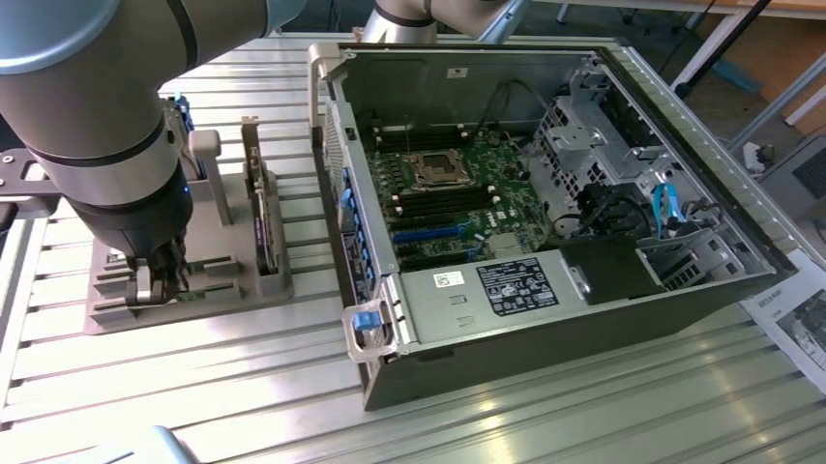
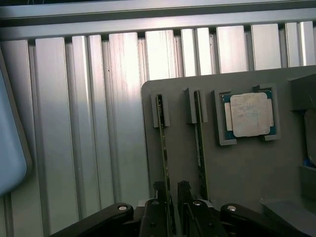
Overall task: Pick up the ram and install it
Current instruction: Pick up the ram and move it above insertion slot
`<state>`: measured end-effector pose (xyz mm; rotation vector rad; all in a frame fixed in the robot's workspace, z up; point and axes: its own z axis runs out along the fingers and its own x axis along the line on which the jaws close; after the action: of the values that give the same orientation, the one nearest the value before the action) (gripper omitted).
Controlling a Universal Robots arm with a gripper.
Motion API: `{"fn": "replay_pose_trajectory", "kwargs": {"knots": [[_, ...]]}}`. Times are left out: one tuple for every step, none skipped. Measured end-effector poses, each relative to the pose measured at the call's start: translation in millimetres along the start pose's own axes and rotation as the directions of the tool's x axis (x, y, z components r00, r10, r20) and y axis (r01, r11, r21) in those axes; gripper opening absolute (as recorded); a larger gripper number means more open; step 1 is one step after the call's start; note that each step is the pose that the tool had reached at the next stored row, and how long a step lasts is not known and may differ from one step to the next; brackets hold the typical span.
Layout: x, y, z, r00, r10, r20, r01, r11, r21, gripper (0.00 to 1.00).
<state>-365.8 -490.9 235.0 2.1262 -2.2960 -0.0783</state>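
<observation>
One thin green circuit-board ram stick (image 2: 163, 143), edge-on in the edge slot of the grey plastic holder tray (image 2: 247, 173), stands unlifted between the spread fingers of the black gripper (image 2: 171, 188); installation in the open computer case (image 1: 581, 329) is not yet done.

Exterior view high, angled down over case (image 1: 543, 360), parts tray (image 1: 114, 316), wrist view close past gripper (image 2: 171, 188), same tray

The arm (image 1: 103, 145) is showing thick grey tubes, pale blue joint caps and a black band; its black gripper (image 2: 170, 192) is fitted with silver screws.
</observation>
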Motion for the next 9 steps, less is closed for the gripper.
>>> {"fn": "replay_pose_trajectory", "kwargs": {"knots": [[0.0,0.0,0.0,1.0,-0.001,0.0,0.001,1.0,0.0,0.24],[0.0,0.0,0.0,1.0,-0.005,-0.0002,0.005,1.0,-0.0001,0.24],[0.0,0.0,0.0,0.9999,-0.011,-0.0005,0.011,0.9999,-0.0004,0.24],[0.0,0.0,0.0,0.9999,-0.016,-0.0007,0.016,0.9999,-0.0005,0.24],[0.0,0.0,0.0,0.9998,-0.021,-0.0009,0.021,0.9998,-0.0006,0.24],[0.0,0.0,0.1,0.9996,-0.028,-0.0012,0.028,0.9996,-0.0007,0.24],[0.0,0.1,0.1,0.9993,-0.036,-0.0016,0.036,0.9994,-0.001,0.24],[0.0,0.0,0.1,0.9991,-0.043,-0.0018,0.043,0.9991,-0.0011,0.24],[0.0,0.1,0.1,0.9987,-0.05,-0.0021,0.05,0.9987,-0.0013,0.24]]}}
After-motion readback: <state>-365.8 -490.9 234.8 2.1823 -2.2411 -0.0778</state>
